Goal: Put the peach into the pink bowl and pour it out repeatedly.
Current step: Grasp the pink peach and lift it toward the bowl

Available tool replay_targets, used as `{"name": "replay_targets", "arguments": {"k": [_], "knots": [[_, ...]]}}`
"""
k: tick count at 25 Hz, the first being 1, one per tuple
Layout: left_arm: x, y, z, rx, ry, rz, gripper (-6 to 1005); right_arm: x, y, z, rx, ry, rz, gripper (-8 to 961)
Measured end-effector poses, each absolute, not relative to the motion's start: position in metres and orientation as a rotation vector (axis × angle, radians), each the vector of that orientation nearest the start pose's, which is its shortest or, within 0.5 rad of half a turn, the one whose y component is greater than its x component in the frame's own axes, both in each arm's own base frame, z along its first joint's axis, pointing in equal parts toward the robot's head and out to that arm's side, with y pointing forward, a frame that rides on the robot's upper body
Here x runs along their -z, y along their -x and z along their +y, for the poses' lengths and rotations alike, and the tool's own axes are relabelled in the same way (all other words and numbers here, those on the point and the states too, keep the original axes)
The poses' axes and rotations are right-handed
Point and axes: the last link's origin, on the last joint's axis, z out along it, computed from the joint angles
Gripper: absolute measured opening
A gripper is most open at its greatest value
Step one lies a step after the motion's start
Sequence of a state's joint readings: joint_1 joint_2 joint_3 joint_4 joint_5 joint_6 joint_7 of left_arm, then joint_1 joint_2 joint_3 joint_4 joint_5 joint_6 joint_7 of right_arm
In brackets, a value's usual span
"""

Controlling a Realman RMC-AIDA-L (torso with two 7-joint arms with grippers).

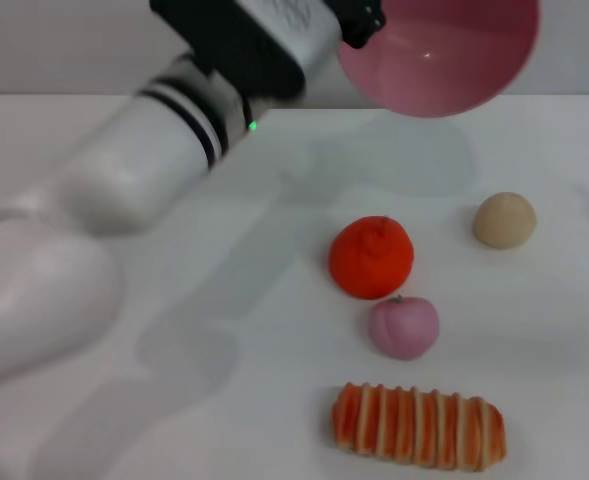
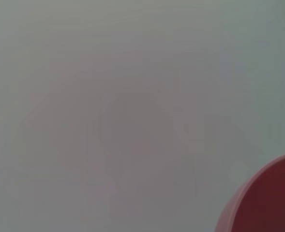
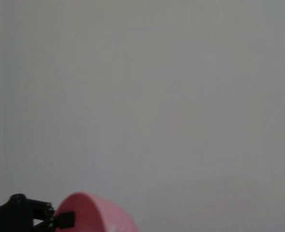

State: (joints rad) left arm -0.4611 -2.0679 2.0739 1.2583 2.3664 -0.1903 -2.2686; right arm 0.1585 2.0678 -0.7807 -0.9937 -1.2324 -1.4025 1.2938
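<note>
My left gripper (image 1: 362, 28) is shut on the rim of the pink bowl (image 1: 444, 55) and holds it high above the back of the table, tipped so its empty inside faces me. The bowl's edge also shows in the left wrist view (image 2: 268, 203). The right wrist view shows the bowl (image 3: 94, 215) with the left gripper (image 3: 55, 220) on its rim. The peach (image 1: 404, 327) lies on the white table (image 1: 224, 330), in front of the bowl and well below it. My right gripper is out of view.
An orange-red fruit (image 1: 371, 257) sits just behind the peach, nearly touching it. A beige ball (image 1: 505, 220) lies to the right. A striped bread roll (image 1: 419, 425) lies near the front edge. My left arm (image 1: 124, 180) spans the left half.
</note>
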Motion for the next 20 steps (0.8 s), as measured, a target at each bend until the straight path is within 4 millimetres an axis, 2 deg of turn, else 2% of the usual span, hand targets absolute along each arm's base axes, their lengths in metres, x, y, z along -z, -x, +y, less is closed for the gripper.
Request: {"name": "replay_targets", "arguments": {"k": [2, 6, 7, 8, 9, 10, 13, 15, 18, 20], "knots": [[0.045, 0.074, 0.39, 0.518, 2.063, 0.029, 39, -0.129, -0.288, 0.301, -1.006, 1.989, 0.421, 459], [0.016, 0.08, 0.419, 0.491, 2.169, -0.264, 39, -0.119, -0.277, 0.303, -1.002, 2.112, 0.443, 459], [0.006, 0.082, 0.427, 0.485, 2.184, -0.336, 39, -0.117, -0.272, 0.303, -1.003, 2.151, 0.444, 459], [-0.017, 0.092, 0.446, 0.438, 2.232, -0.537, 39, -0.115, -0.267, 0.303, -0.997, 2.196, 0.444, 459], [-0.017, 0.092, 0.446, 0.438, 2.232, -0.537, 39, -0.112, -0.257, 0.304, -0.97, 2.281, 0.443, 459], [-0.026, 0.098, 0.454, 0.406, 2.254, -0.628, 39, -0.112, -0.257, 0.304, -0.97, 2.281, 0.443, 459], [-0.043, 0.114, 0.467, 0.272, 2.324, -0.817, 39, -0.103, -0.24, 0.303, -0.869, 2.457, 0.453, 459], [-0.048, 0.123, 0.467, 0.194, 2.336, -0.864, 39, -0.097, -0.226, 0.302, -0.752, 2.587, 0.47, 459], [-0.049, 0.131, 0.464, 0.13, 2.34, -0.881, 40, -0.083, -0.207, 0.308, -0.423, 2.748, 0.586, 460], [-0.049, 0.135, 0.462, 0.116, 2.344, -0.894, 40, -0.071, -0.197, 0.314, -0.224, 2.798, 0.657, 460]]}}
